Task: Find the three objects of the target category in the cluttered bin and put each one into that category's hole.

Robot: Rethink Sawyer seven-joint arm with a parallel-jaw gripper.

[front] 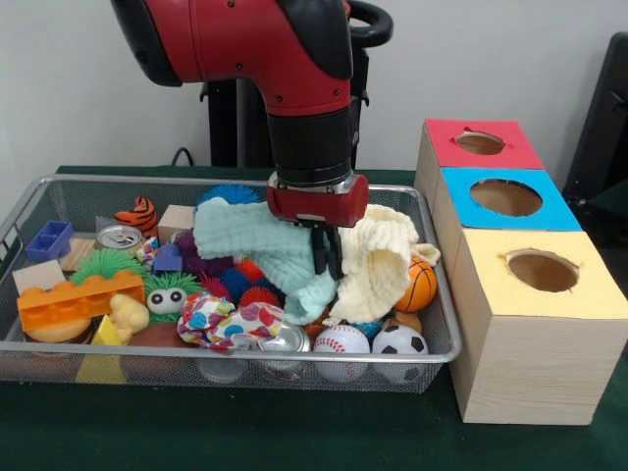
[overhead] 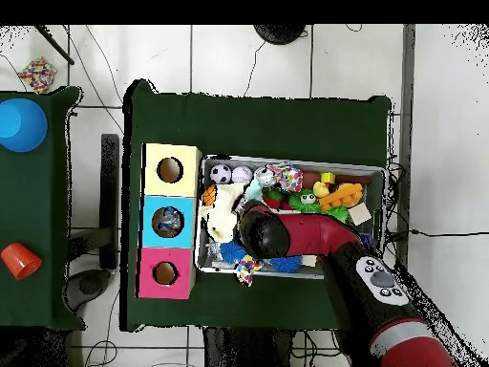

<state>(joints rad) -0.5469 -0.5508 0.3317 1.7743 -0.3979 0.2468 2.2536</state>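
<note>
One wire bin (front: 29,201) filled the left and centre of the front view, and we read its contents from left to right. At its left end we noted a blue block (front: 49,240), an orange toy brick (front: 78,299) and a green fuzzy toy with eyes (front: 169,292). Behind these lay a can (front: 119,235), an orange striped toy (front: 138,213) and a small wooden cube (front: 176,220). A patterned cloth (front: 231,322) lay crumpled along the front wall, with a second can (front: 280,340) just beside it.

At the centre, a teal cloth (front: 257,245) and a cream cloth (front: 381,257) lay heaped side by side over spiky balls. We saw the gripper (front: 327,257) lowered between the two cloths, its dark fingers (front: 321,251) close together and pressed against the edge of the teal cloth; we could not tell whether they actually pinched the fabric.

Further right in the bin rested a baseball (front: 341,342), a soccer ball (front: 399,340) and a small basketball (front: 419,287).

Right of the bin stood three boxes in a row, each with a round hole in its top: a yellow-topped box (front: 549,285) nearest, a blue-topped box (front: 505,199) in the middle and a red-topped box (front: 481,144) farthest.

In the overhead view the arm (overhead: 315,237) covered the bin's middle.
</note>
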